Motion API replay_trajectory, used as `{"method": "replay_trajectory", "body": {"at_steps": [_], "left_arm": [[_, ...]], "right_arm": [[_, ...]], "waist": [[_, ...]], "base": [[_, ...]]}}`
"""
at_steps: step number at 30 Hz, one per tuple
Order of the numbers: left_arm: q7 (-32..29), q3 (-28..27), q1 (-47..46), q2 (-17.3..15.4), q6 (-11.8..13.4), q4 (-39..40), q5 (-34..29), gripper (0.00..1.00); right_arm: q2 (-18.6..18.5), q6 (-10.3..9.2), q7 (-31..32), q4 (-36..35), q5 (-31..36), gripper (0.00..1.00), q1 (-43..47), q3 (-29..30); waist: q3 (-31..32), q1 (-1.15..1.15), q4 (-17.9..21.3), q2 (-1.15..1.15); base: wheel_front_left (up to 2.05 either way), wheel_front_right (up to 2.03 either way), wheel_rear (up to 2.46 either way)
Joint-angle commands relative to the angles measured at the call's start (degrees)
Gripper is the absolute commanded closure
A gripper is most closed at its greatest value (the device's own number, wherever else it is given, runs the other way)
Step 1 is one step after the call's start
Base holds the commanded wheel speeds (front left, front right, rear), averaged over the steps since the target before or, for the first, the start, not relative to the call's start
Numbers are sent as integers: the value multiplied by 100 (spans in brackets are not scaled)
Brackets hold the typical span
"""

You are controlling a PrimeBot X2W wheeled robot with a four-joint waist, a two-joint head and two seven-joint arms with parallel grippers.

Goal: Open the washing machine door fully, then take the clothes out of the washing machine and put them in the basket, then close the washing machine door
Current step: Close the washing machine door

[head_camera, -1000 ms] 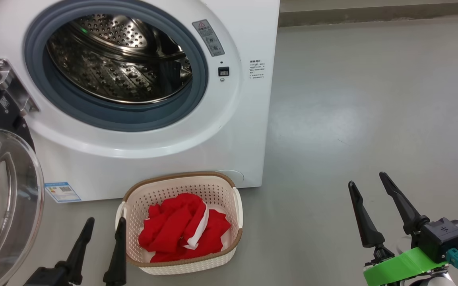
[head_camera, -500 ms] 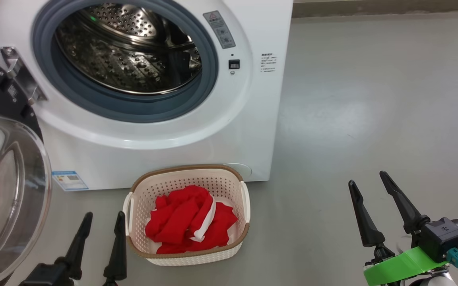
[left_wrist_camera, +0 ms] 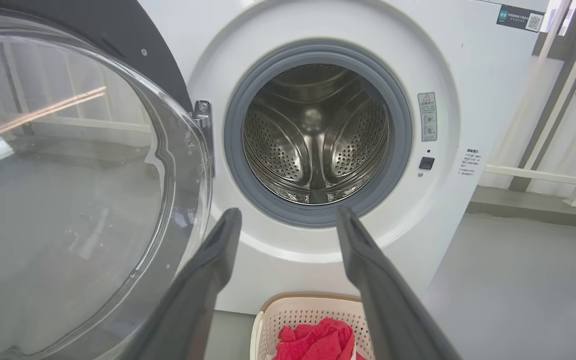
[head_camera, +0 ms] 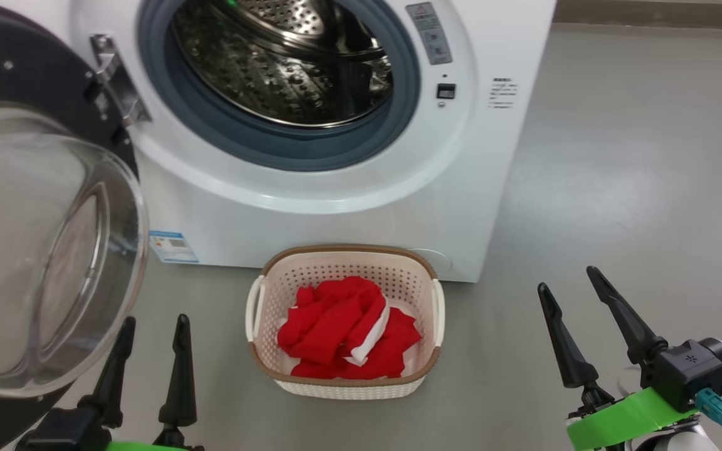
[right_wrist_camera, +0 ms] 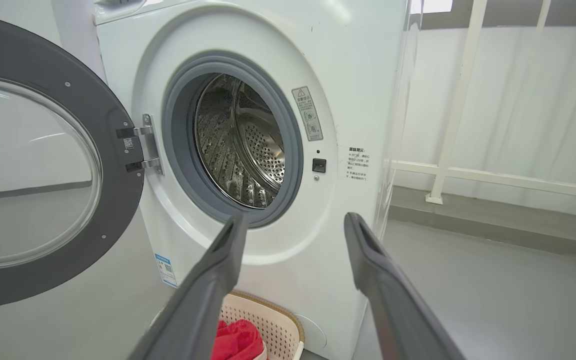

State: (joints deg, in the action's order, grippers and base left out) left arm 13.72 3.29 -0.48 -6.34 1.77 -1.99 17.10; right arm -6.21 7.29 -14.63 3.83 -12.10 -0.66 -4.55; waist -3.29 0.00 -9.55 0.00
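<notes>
The red clothes [head_camera: 342, 329] are lying in the basket [head_camera: 348, 249] at six o'clock from the washing machine [head_camera: 348, 213], and the washing machine door [head_camera: 35, 238] is hanging open at nine o'clock. The fingers of the left gripper [head_camera: 154, 319] and the right gripper [head_camera: 567, 279] are being held spread wide, with nothing in them. The door is probably hard and heavy with slippery glass, so its black rim should be pushed.

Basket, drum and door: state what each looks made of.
The basket: likely moulded plastic, matt cream, punched with holes; its brown rim looks woven but is probably plastic. The drum: shiny perforated metal, apparently stainless steel. The washing machine door: clear bulging glass or plastic in a dark rim.
</notes>
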Motion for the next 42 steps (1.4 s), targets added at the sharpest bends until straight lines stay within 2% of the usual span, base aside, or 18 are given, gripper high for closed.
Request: {"method": "replay_trajectory", "body": {"at_steps": [1, 14, 22, 33, 34, 35, 36, 37, 42], "left_arm": [[34, -211, -163, -59, 54, 172, -83, 0], [57, -228, -49, -26, 283, 313, -135, 0], [42, -198, -11, -76, 307, 304, -153, 0], [35, -199, 52, -155, 381, 360, -180, 0], [38, -205, 54, -173, 404, 367, -209, 15], [41, -212, 59, -185, 427, 370, -230, 60], [42, -219, 65, -194, 446, 372, -241, 97], [44, -228, 69, -203, 467, 377, -255, 100], [87, -323, 2, -245, 546, 600, -333, 100]], "right_arm": [[-79, 20, -37, -169, 34, 0, -295, -133], [-192, 20, -37, -252, 54, 0, -252, -262], [-166, 20, -37, -258, 52, 0, -218, -391], [-148, 20, -37, -233, 43, 0, -178, -464], [-148, 20, -37, -229, 38, 0, -177, -471], [-149, 20, -37, -223, 31, 0, -173, -478], [-151, 20, -37, -215, 24, 0, -167, -479], [-152, 20, -37, -209, 21, 0, -160, -474], [-149, 20, -37, -162, 3, 0, -119, -436]], "waist": [[-25, 0, -249, 0], [97, 0, -1057, 0], [156, 0, -1462, 0], [238, 0, -1664, 0], [244, 0, -1662, 0], [251, 0, -1657, 0], [258, 0, -1648, 0], [260, 0, -1638, 0], [300, 0, -1593, 0]], "base": [[0, 0, 0], [0, 0, 0], [0, 0, 0], [0, 0, 0], [0, 0, 0], [0, 0, 0], [0, 0, 0], [0, 0, 0], [0, 0, 0]]}}
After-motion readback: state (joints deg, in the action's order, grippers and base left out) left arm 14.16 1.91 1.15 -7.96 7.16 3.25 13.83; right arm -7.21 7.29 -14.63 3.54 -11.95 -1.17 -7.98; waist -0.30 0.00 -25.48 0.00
